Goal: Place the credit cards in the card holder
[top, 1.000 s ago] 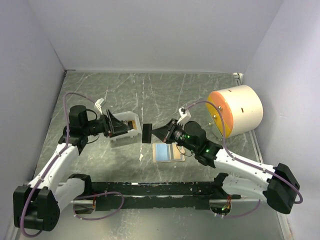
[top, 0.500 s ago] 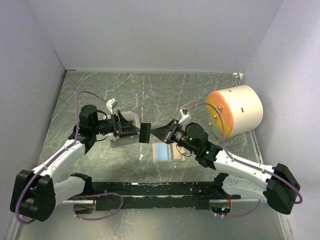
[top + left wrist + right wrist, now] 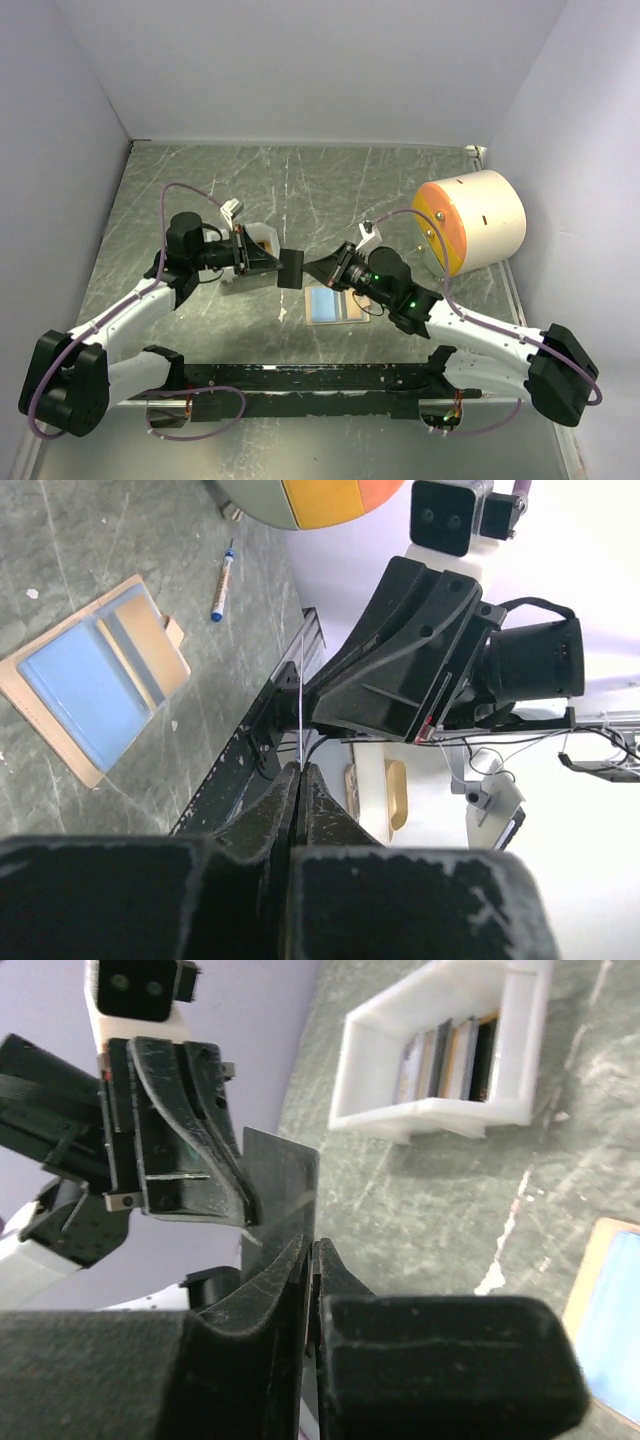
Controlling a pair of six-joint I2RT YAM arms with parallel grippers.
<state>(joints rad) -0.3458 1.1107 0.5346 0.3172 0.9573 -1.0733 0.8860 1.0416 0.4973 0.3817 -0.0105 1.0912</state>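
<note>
Left gripper (image 3: 274, 262) and right gripper (image 3: 310, 268) meet in mid-air at the centre of the top view. The left has its jaws pinched tight and the right is just opening its jaws, at opposite edges of one black credit card (image 3: 291, 267), which stands on edge between them. Just below it in that frame, the tan card holder (image 3: 158, 658) lies open on the table (image 3: 330, 190) with a blue card (image 3: 78, 692) in one pocket. Left of centre, behind the left gripper, a white tray (image 3: 440, 1110) holds more cards (image 3: 450, 1052) upright. A pen (image 3: 221, 580) lies near the holder, at the upper left of the left wrist view.
</note>
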